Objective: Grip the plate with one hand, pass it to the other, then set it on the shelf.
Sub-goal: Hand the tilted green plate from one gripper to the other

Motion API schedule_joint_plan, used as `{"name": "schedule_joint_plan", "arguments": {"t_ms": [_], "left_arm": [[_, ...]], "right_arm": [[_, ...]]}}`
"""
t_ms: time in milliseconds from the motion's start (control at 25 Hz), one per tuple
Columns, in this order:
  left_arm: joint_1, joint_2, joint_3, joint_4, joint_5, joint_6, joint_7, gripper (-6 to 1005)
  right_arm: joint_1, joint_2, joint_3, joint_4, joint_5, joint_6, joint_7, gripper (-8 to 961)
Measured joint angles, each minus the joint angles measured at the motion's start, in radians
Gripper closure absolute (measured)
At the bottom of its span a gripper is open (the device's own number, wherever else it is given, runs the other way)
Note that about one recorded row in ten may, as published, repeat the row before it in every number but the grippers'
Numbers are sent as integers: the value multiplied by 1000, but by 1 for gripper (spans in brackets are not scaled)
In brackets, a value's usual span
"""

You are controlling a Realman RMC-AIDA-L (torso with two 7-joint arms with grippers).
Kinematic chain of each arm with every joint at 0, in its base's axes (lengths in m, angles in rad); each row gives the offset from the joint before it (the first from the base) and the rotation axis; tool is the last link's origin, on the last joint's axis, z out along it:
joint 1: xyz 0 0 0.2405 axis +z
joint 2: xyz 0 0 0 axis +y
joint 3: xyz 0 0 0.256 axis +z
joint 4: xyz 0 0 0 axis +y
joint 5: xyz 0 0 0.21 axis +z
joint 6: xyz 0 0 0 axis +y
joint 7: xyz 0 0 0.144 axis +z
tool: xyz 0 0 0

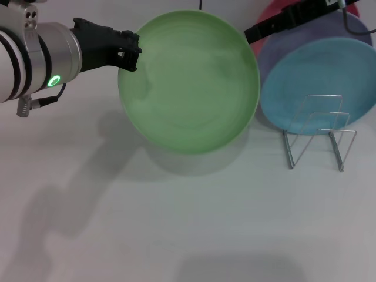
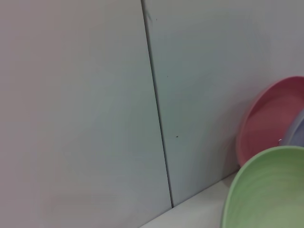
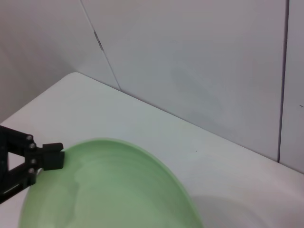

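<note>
The light-green plate (image 1: 188,82) is held up off the white table, tilted with its face toward the head camera. My left gripper (image 1: 128,56), black with a silver wrist and green light, is shut on the plate's left rim; it also shows in the right wrist view (image 3: 47,159), pinching the rim. My right gripper (image 1: 252,30), thin and black with a cable, reaches in from the top right and its tip meets the plate's right rim. The plate also shows in both wrist views (image 2: 266,190) (image 3: 104,190). The silver wire shelf (image 1: 320,132) stands empty on the table to the right.
A teal-blue plate (image 1: 329,76), a lavender plate (image 1: 305,35) and a pink plate (image 2: 270,114) lean against the back wall behind the shelf. White table (image 1: 176,223) stretches in front, with a grey panelled wall behind.
</note>
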Motion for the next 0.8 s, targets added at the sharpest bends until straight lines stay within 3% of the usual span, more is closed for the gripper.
{"name": "schedule_joint_plan", "arguments": {"t_ms": [800], "left_arm": [[-6, -1, 1, -1, -5, 0, 0, 971]], "right_arm": [[28, 21, -40, 69, -8, 65, -28, 241]]}}
